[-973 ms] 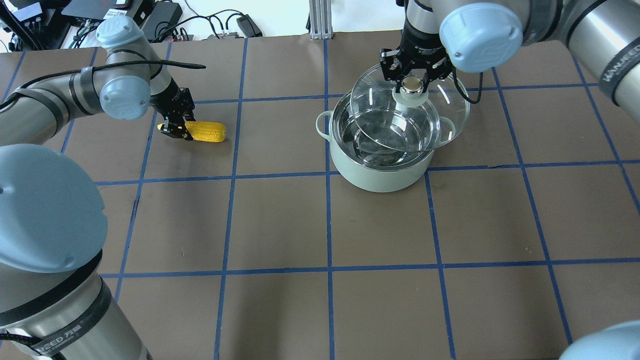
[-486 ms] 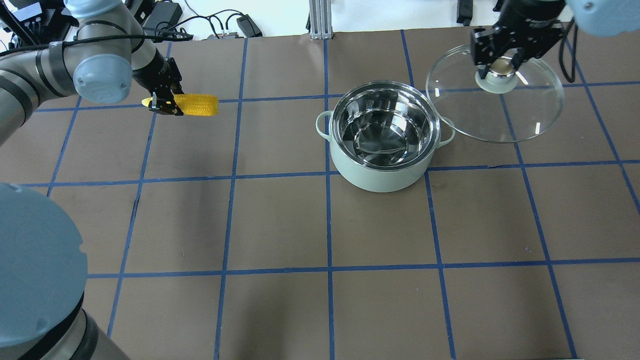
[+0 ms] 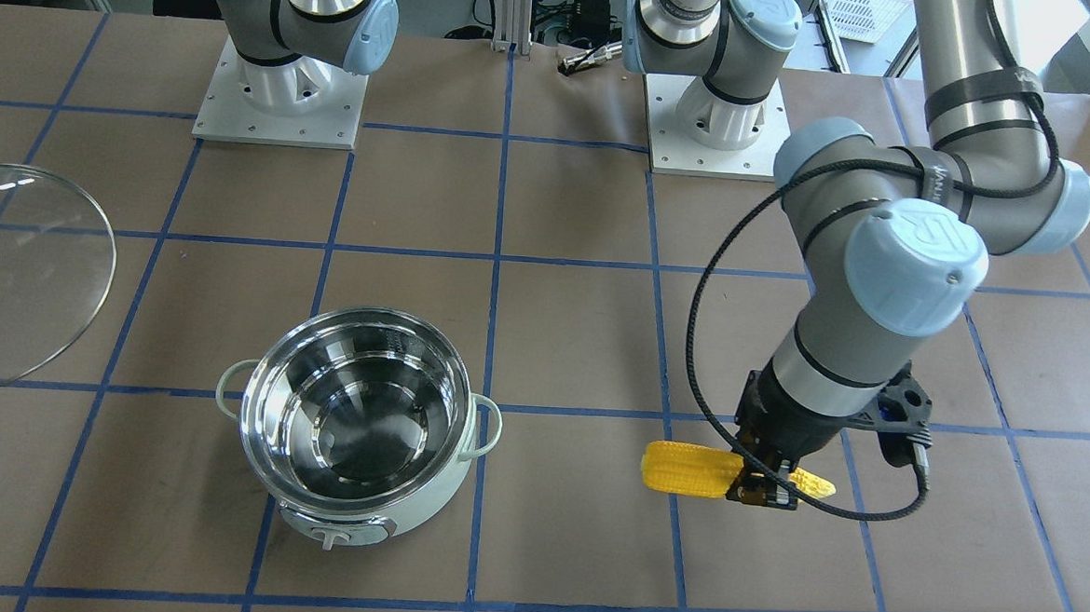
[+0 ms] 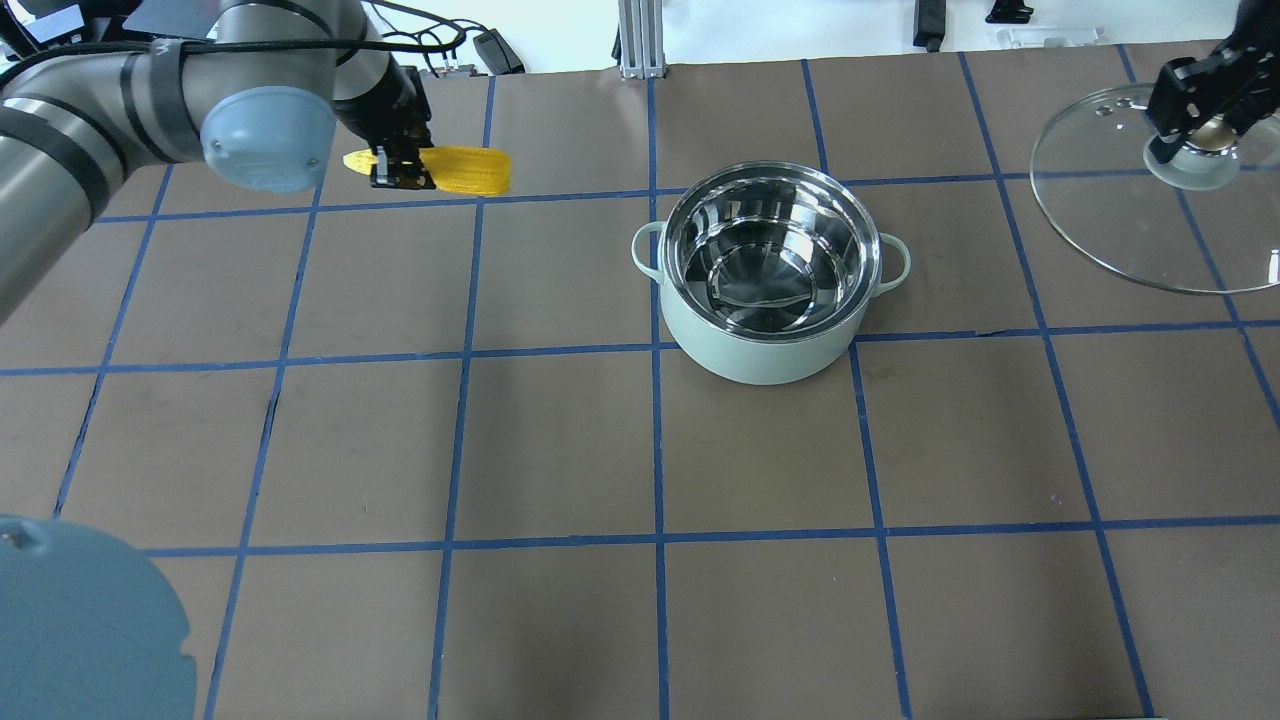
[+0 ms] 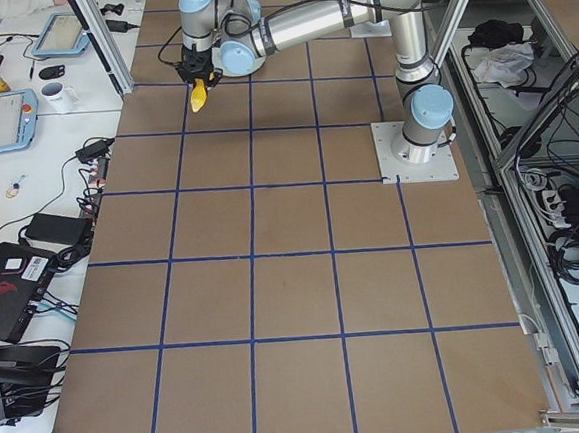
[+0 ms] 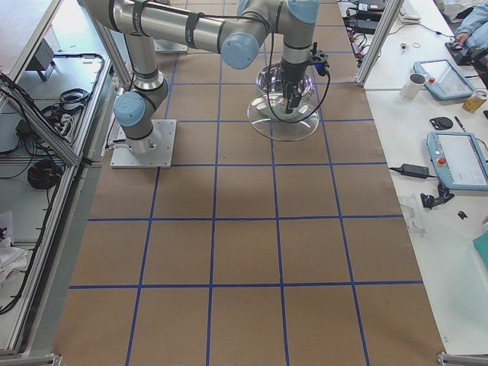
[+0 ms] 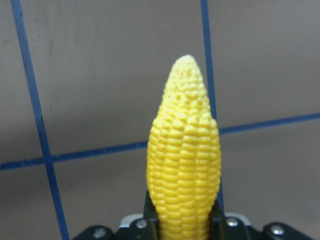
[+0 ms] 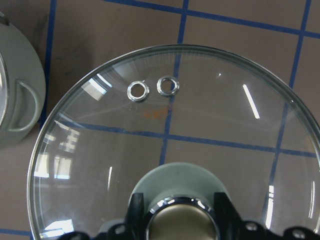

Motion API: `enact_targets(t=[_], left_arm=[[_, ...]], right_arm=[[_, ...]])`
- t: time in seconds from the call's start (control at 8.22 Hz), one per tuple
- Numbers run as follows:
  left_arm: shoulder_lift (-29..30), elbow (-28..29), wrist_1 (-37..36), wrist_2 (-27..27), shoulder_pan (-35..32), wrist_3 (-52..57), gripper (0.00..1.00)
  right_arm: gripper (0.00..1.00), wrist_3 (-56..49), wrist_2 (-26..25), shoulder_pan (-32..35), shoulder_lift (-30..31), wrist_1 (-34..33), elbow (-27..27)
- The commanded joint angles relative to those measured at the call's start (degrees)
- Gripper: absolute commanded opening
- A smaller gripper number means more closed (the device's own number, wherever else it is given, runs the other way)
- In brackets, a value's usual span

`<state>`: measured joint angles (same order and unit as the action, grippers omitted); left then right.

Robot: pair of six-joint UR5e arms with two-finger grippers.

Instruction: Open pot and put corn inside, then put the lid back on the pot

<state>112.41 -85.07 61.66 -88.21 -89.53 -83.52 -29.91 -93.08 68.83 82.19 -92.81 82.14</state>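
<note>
The mint-green pot [image 4: 765,340] stands open mid-table, its steel bowl empty; it also shows in the front view [image 3: 362,511]. My left gripper [image 4: 398,170] is shut on the yellow corn [image 4: 470,170] around its middle and holds it level above the table, left of the pot. The corn shows in the front view [image 3: 686,469] and the left wrist view [image 7: 184,160]. My right gripper [image 4: 1195,125] is shut on the knob of the glass lid [image 4: 1130,240], held in the air to the right of the pot. The lid fills the right wrist view [image 8: 200,130].
Brown paper with blue tape lines covers the table [image 4: 560,450]. Cables and power bricks [image 4: 330,30] lie past the far edge. The two arm bases [image 3: 281,96] stand on white plates at the robot's side.
My left gripper has lifted the corn off the table and carried it right towards the pot. My right gripper has carried the lid off the pot, far to the right.
</note>
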Motion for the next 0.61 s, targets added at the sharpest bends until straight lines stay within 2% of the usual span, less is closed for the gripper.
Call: enact_targets(t=[0.0,0.24,0.49], left_arm=[[-0.26,1.57,-1.27,-0.12,-11.32,-8.92,0.0],[-0.09,1.57,-3.54,-2.91,-18.72,-17.17,0.0],[1.4,1.57,-5.92,-3.02,-24.18,-24.21,0.0]], right_arm=[[0.31,-3.92,-0.79,-3.0,0.08,1.91,0.39],[0.31,-5.33,-0.88,-3.18,-0.1,1.84,0.3],[0.31,-5.42,-0.97,-3.18,-0.1,1.76,0.3]])
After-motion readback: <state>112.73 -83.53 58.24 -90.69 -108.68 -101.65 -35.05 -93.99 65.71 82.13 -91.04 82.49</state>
